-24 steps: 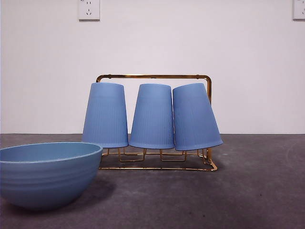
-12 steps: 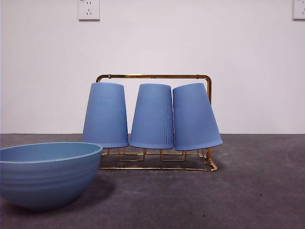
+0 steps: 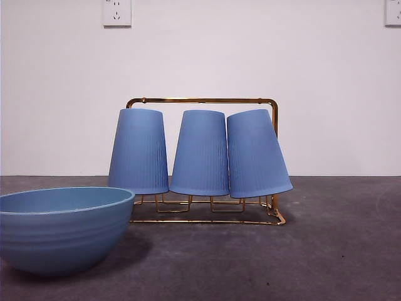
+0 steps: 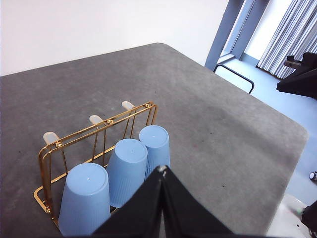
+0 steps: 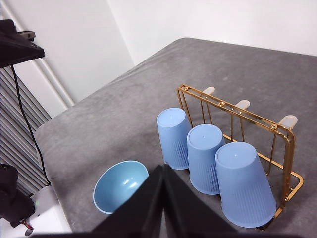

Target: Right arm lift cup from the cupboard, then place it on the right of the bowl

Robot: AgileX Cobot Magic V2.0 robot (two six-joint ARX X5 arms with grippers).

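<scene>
Change over the last second: none; the front view matches the earlier pictures, so the lift has not begun. Cupboard (image 3: 202, 100): gold wire rack at table centre, carrying three inverted blue cups. Cup (image 3: 255, 153), the one tilted at the 3 o'clock end of the row, seems the likely pick; it rests on its peg, untouched. Bowl (image 3: 62, 227): at 8 o'clock from the rack, apart from it. Right gripper (image 5: 163, 171): high above the table, jaws together, holding nothing. Left gripper (image 4: 161, 173): likewise raised, jaws together, empty, waiting.
</scene>
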